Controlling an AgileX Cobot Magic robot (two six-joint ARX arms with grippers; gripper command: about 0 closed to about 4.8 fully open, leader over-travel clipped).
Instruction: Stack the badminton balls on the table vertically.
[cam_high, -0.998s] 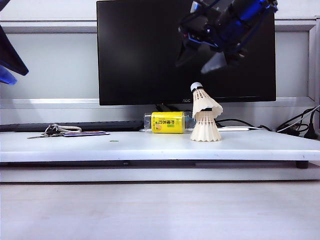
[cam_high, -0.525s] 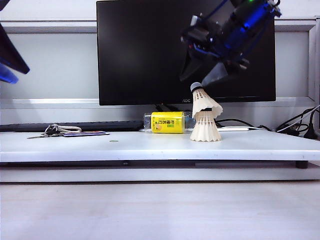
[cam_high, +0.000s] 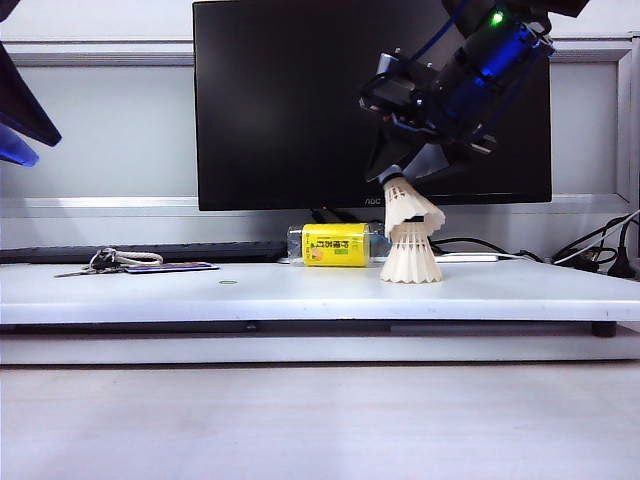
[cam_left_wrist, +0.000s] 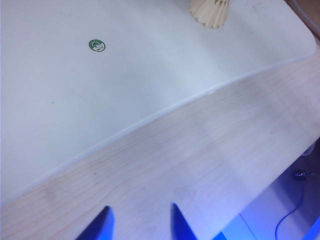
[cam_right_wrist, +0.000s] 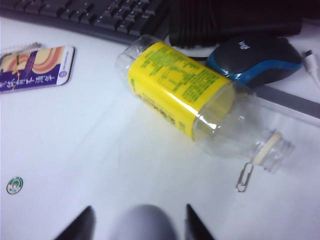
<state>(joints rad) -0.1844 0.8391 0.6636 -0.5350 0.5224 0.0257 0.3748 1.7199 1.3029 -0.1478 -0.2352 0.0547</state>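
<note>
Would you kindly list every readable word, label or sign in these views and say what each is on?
"AOC": lower bezel of the monitor.
Yellow label on the bottle: print too small to read.
Card: characters blurred.
Green round sticker on the table: unreadable.
Mouse logo: blurred.

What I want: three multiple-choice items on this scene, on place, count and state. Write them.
1. The bottle lies on the table: A. left of the shuttlecock stack; B. right of it; C. atop it.
2. Shuttlecocks stacked: A. one; B. two; C. four.
3. The right end effector is: A. shut on the bottle; B. open astride the upper cork tip; C. out of view.
A: the exterior view shows it. B: one sits on another. B: gaps flank the tip; the left end effector, open, is far left.
</note>
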